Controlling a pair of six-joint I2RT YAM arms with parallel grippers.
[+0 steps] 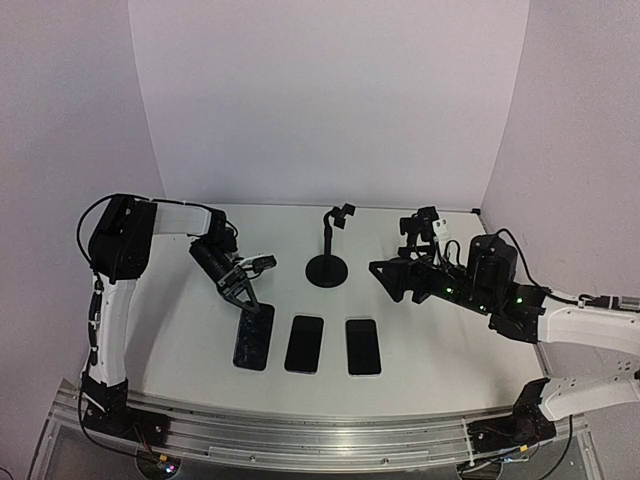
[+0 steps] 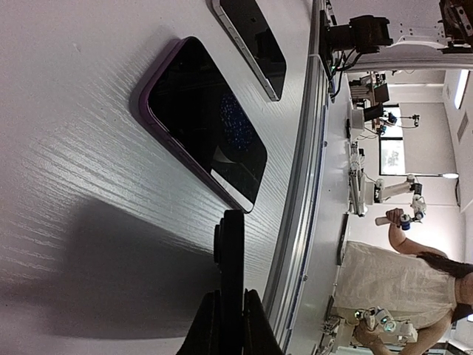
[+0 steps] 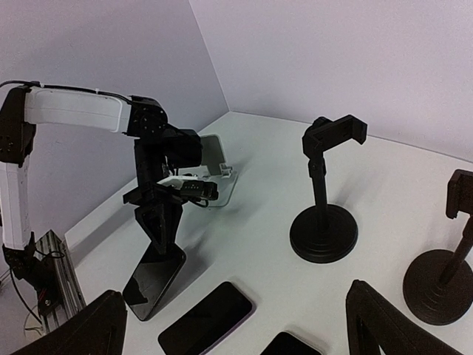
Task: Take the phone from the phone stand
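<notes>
The black-screened phone with a purple rim (image 1: 254, 338) is lying flat and face up on the white worktop (image 1: 180, 340). It is off the stand, in the middle of a row of three handsets near the front edge.

The left hand (image 1: 250, 298) is pointing steeply down at the left phone's far end, with its two dark fingers (image 2: 231, 251) closed on it. The tips are sitting right at the phone's far edge.

Beside this phone, a second dark flat phone (image 1: 304, 344) is held at the left end of the row and a third black phone (image 1: 363, 347) is lying at its right end, each apart from its neighbour.

Behind the row, the black phone stand with a round base, thin post and small clamp on top (image 1: 326, 268) is standing upright with its clamp holding nothing.

The right hand (image 1: 392, 282) is hovering to the right of that stand with its fingers spread as wide as they go and nothing between them.

In the right wrist view, another black round-based stand (image 3: 442, 292) is standing further right.
</notes>
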